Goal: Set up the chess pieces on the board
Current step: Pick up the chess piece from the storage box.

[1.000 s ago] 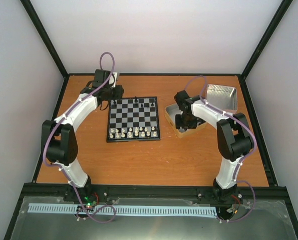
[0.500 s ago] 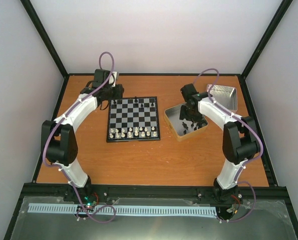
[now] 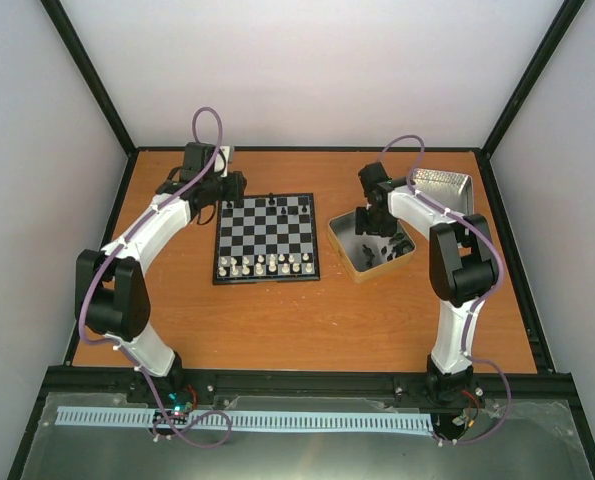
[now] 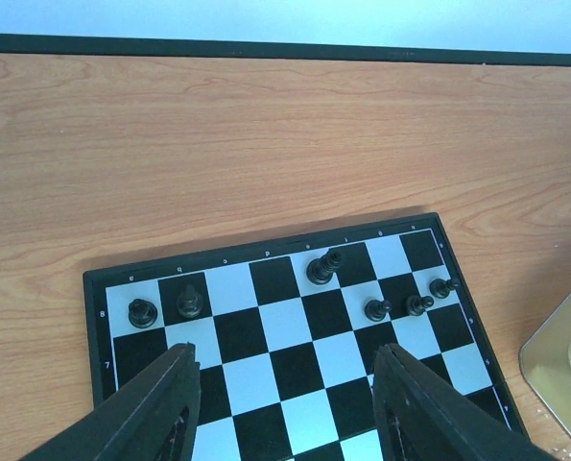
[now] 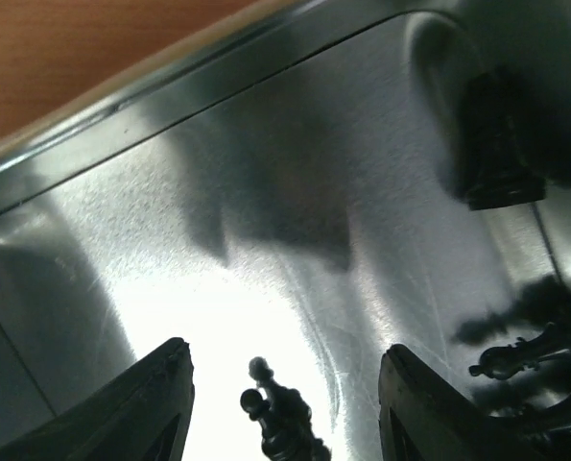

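The board point(image 3: 267, 238) lies mid-table, with black chess pieces point(image 3: 277, 203) on its far rows and white ones point(image 3: 267, 265) on the near rows. My left gripper point(image 3: 232, 186) hovers at the board's far left corner. In the left wrist view it point(image 4: 285, 353) is open and empty above the board point(image 4: 295, 384), with several black pieces point(image 4: 321, 267) standing beyond it. My right gripper point(image 3: 370, 222) reaches down into a metal tin tray point(image 3: 357, 272). It point(image 5: 283, 357) is open, and a black piece point(image 5: 283, 418) lies between its fingers, untouched. More black pieces point(image 5: 501, 144) lie at the right.
A second tin point(image 3: 445, 188) leans at the back right, close behind my right arm. The first tin's corner point(image 4: 563, 346) shows right of the board in the left wrist view. A black frame borders the wooden table point(image 3: 277, 320).
My right gripper has moved toward the far side of the tin tray, uncovering its near part. The left arm has barely shifted and its jaws have opened slightly.
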Robot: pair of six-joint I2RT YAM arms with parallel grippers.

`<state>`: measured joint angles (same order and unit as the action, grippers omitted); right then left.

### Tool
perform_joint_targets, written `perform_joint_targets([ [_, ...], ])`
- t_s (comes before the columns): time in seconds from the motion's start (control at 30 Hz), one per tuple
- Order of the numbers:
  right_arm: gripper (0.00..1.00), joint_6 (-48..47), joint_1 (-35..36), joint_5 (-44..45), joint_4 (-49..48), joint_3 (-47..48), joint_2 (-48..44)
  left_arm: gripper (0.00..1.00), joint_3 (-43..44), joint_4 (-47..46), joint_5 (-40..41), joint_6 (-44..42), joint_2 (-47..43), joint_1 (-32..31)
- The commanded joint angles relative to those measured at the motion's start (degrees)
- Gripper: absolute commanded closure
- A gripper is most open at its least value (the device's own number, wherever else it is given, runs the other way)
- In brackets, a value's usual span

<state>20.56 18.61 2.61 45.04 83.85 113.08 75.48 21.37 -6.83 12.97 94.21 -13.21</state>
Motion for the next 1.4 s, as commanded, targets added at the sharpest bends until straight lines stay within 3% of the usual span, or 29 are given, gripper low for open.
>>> perform_joint_targets([
  [0.0, 0.47, -5.56, -0.33, -3.75, 2.73, -1.39, -0.58, 0.49, 0.10, -1.94, -1.26, 0.83, -0.74, 0.47],
  [0.5, 0.72, -7.21, -0.31, 0.04, 5.84, 0.47, 5.01, 0.49, 0.12, -2.19, -2.40, 0.78, 0.11, 0.47],
  [0.77, 0.86, -3.79, -0.33, 1.32, 1.83, -1.11, 3.89, 0.48, -0.44, -3.16, -4.95, 0.34, -0.39, 0.47],
  [1.0, 0.90, 3.85, -0.51, -6.56, -9.35, -3.61, -0.86, 0.45, -1.77, -7.46, -16.75, -1.20, -1.23, 0.47],
  [1.37, 0.90, 14.06, -0.52, -15.95, -22.27, -9.00, -10.60, 0.44, -7.19, -24.36, -36.45, 8.74, 1.86, -3.18],
])
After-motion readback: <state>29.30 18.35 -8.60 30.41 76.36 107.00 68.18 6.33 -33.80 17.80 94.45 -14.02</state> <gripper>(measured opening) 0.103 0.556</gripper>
